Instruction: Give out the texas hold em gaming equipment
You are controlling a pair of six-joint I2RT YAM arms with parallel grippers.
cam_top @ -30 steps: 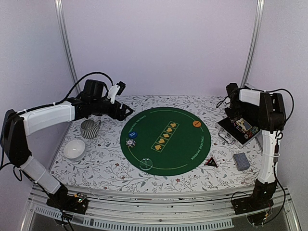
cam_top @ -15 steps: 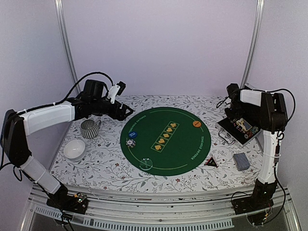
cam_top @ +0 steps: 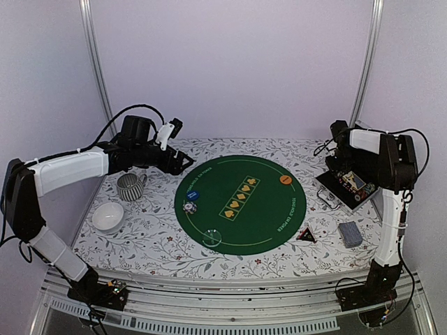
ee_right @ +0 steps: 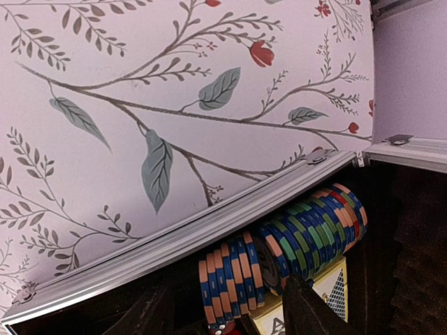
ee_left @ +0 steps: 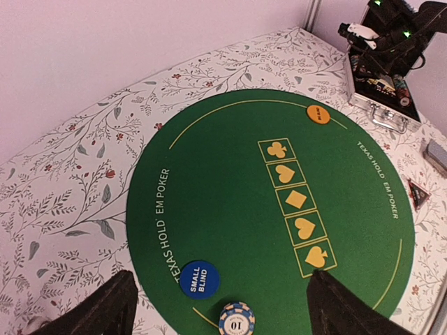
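Observation:
On the green round mat (cam_top: 241, 209) lie a blue button (cam_top: 193, 196) and a blue-and-white chip stack (cam_top: 188, 207) at the left, and an orange button (cam_top: 286, 179) at the far right. The left wrist view has the blue button (ee_left: 198, 278), the chip (ee_left: 236, 321) and the orange button (ee_left: 318, 114). My left gripper (cam_top: 183, 162) hangs open and empty above the mat's left rim. My right gripper (cam_top: 342, 176) reaches into the open metal case (cam_top: 334, 197). Its fingers (ee_right: 304, 307) stand open around several blue-and-orange chips (ee_right: 234, 276) of a row. A grey-blue card deck (cam_top: 350, 234) lies near the front right.
A striped mug (cam_top: 129, 187) and a white bowl (cam_top: 108, 216) stand left of the mat. A clear round thing (cam_top: 211, 237) sits on the mat's near edge and a black triangle (cam_top: 306, 236) lies off its right edge. The case's metal rim (ee_right: 188, 237) is just beyond the chips.
My right gripper's jaws have spread wider over the chips in the case, and its wrist has shifted slightly. The left arm and everything on the mat have stayed put.

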